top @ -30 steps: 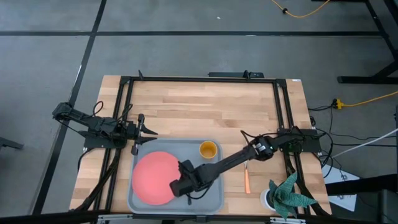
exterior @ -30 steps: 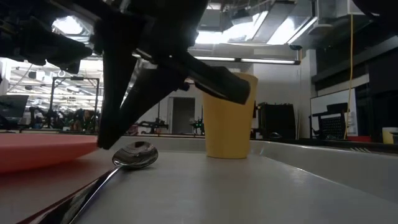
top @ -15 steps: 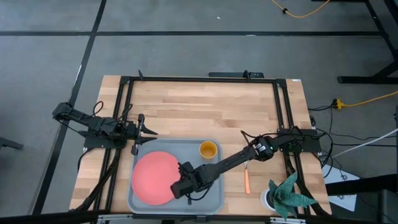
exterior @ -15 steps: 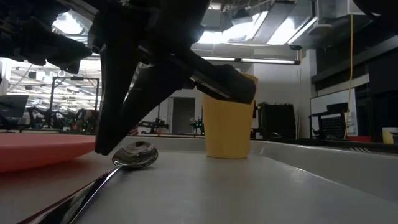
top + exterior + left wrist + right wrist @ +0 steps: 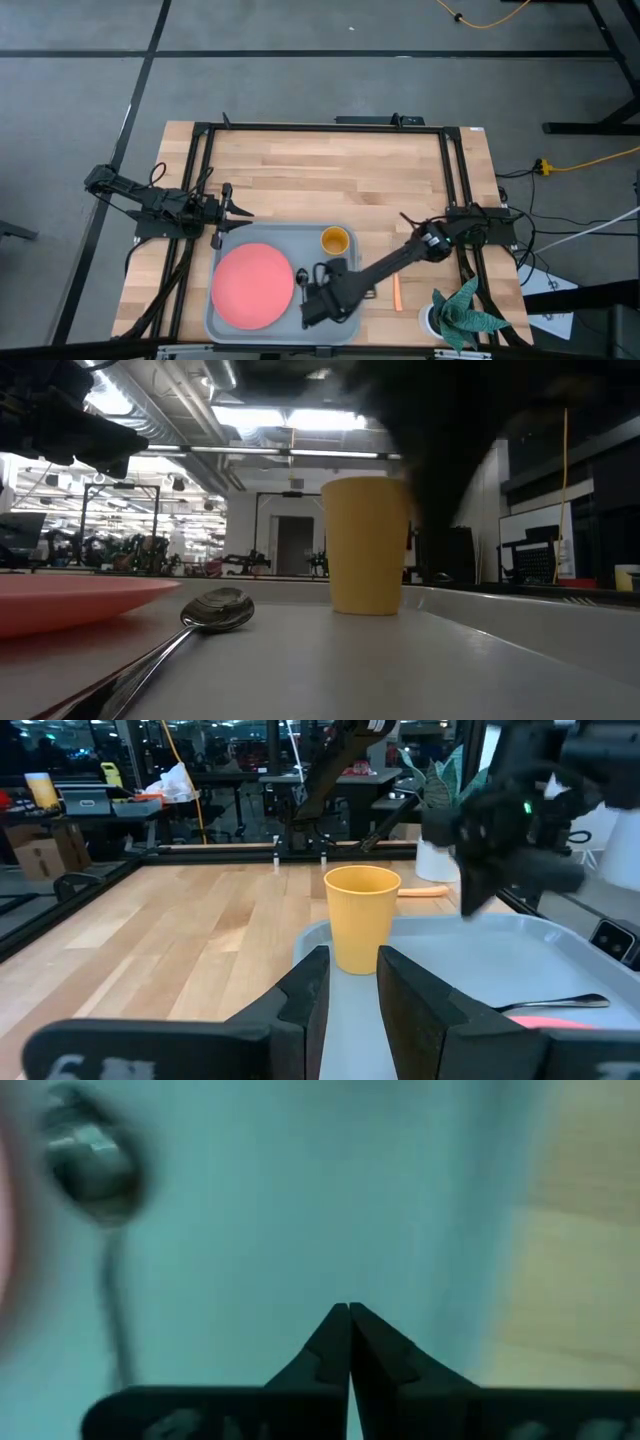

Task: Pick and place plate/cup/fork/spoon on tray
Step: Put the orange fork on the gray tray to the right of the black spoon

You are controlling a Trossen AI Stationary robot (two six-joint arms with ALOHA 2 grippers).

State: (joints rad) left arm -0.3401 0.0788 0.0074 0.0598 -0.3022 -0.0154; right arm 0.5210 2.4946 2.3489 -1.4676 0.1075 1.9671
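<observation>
The grey tray [image 5: 225,325] lies at the table's near middle. On it the coral-pink plate [image 5: 252,285] lies flat at the left, and the orange-yellow cup [image 5: 334,240] stands upright at the far right. The dark spoon [image 5: 95,1170] lies on the tray floor beside the plate. The orange-handled fork [image 5: 396,292] lies on the table right of the tray. My right gripper [image 5: 348,1310] is shut and empty above the tray's near right part, to the right of the spoon. My left gripper [image 5: 352,975] waits open at the tray's far left corner.
A white pot with a green plant [image 5: 460,312] stands at the near right corner. A black frame [image 5: 320,128] runs around the table. Bare wood [image 5: 320,180] lies beyond the tray's far rim.
My right gripper has moved from the spoon bowl at the plate's right edge toward the table's right edge, now over the tray's near right part. The spoon, plate and cup have stayed where they were.
</observation>
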